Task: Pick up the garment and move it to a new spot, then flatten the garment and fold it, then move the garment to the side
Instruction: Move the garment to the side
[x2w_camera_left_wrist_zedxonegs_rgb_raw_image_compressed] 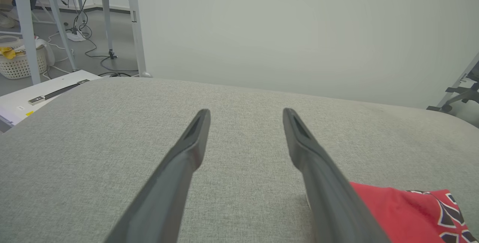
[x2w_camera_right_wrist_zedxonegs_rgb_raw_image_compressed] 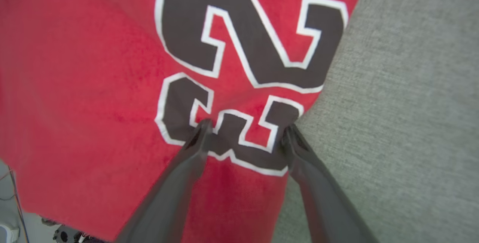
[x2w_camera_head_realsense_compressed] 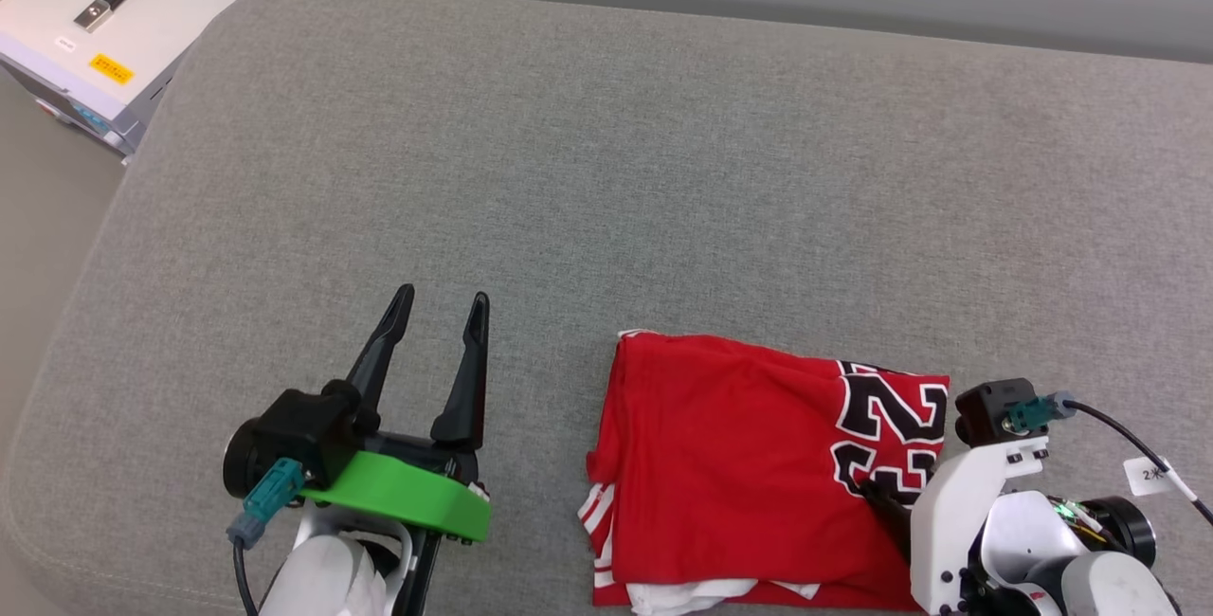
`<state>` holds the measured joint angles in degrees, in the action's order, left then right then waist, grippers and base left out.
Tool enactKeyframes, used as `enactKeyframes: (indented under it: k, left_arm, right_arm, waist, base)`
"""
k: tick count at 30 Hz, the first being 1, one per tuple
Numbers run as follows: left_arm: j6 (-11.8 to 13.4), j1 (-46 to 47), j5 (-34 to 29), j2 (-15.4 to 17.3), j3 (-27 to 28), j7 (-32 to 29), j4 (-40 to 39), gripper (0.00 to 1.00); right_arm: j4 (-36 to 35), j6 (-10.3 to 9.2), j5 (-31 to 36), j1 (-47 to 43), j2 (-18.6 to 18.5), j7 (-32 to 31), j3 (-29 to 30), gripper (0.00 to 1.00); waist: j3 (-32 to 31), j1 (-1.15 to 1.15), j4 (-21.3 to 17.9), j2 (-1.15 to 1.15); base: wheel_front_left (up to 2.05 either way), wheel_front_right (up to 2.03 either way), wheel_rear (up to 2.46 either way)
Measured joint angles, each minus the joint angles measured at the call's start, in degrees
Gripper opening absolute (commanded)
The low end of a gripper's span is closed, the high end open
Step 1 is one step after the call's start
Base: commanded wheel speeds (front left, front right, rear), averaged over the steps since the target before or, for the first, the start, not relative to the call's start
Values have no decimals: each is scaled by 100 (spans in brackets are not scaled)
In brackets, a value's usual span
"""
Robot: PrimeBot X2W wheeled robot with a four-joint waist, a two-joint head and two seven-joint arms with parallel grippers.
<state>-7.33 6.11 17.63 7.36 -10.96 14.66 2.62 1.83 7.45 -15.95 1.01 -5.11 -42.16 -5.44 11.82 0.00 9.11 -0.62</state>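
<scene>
The garment [x2w_camera_head_realsense_compressed: 739,464] lies folded into a rough rectangle on the near right part of a wide grey cushion [x2w_camera_head_realsense_compressed: 663,171], plain red on its left and the black numerals at its right end. White striped trim [x2w_camera_head_realsense_compressed: 595,512] shows at its near left corner and a white sleeve [x2w_camera_head_realsense_compressed: 682,594] peeks out along its near edge. Bare grey fabric stretches from the garment's far edge to the cushion's far edge along the wall, and leftward to the rounded left edge. A white equipment box [x2w_camera_head_realsense_compressed: 142,19] sits just past the cushion's far left corner. The left gripper [x2w_camera_head_realsense_compressed: 444,294] hangs over bare fabric, left of the garment and apart from it, jaws spread and holding nothing. The right gripper [x2w_camera_right_wrist_zedxonegs_rgb_raw_image_compressed: 247,124] is mostly hidden behind its own wrist in the head view. Its wrist view shows the jaws spread, both tips at the cloth on the lower numeral, the right-hand tip at the garment's right edge where grey fabric begins. Whether the tips press in cannot be told. The left wrist view adds the pale wall [x2w_camera_left_wrist_zedxonegs_rgb_raw_image_compressed: 299,30] beyond the far edge and, off to the far left, metal legs [x2w_camera_left_wrist_zedxonegs_rgb_raw_image_compressed: 134,22], floor cables [x2w_camera_left_wrist_zedxonegs_rgb_raw_image_compressed: 80,30] and a laundry basket [x2w_camera_left_wrist_zedxonegs_rgb_raw_image_compressed: 18,65].
</scene>
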Motion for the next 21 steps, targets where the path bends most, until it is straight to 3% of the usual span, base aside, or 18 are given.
enactKeyframes:
  k: [6,12,21]
  left_arm:
    - [0,8,0,-1,-5,0,58,100]
    - [0,2,0,4,-101,0,70,100]
    - [0,-40,1,9,-347,0,56,100]
  right_arm:
    - [47,3,10,158,-136,229,-288,0]
    - [-137,11,320,371,-678,600,-782,0]
    - [-703,10,708,989,-2171,703,-1512,0]
  waist:
    - [-22,0,-72,0]
    - [-126,0,-273,0]
    - [-260,0,-848,0]
  base:
    - [0,0,0]
    - [0,0,0]
    - [0,0,0]
